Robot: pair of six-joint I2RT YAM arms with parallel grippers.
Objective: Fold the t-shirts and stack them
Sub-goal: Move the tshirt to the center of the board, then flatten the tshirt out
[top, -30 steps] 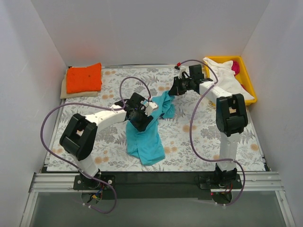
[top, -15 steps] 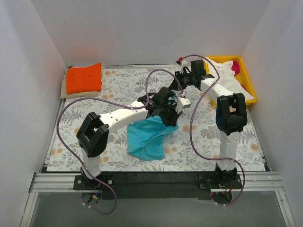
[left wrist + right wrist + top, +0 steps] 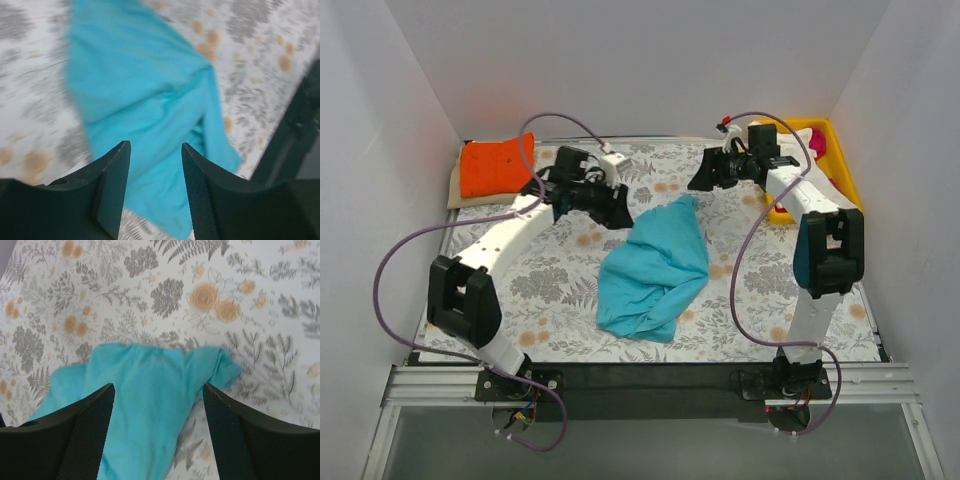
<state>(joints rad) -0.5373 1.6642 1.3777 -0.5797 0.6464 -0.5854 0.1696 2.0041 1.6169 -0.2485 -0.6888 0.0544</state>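
A teal-blue t-shirt (image 3: 655, 265) lies crumpled in the middle of the floral table cloth, held by nothing. My left gripper (image 3: 615, 210) hovers off its upper left, open, and in the left wrist view the teal-blue t-shirt (image 3: 150, 95) lies below the gap of the left gripper (image 3: 155, 150). My right gripper (image 3: 700, 178) is open just behind the shirt's top corner; the right wrist view has the teal-blue t-shirt (image 3: 150, 400) under the wide-spread right gripper (image 3: 157, 390). A folded orange t-shirt (image 3: 498, 165) rests at the back left. White (image 3: 825, 175) and magenta (image 3: 817, 145) t-shirts lie in the tray.
The yellow tray (image 3: 847, 185) stands at the back right corner, partly behind the right arm. A beige folded cloth (image 3: 465, 197) lies under the orange t-shirt. White walls close in the table on three sides. Purple cables loop above both arms.
Both grippers are now open and clear of the teal-blue t-shirt, which has dropped onto the cloth. The left arm has swung back to the left rear; the right gripper has shifted slightly back.
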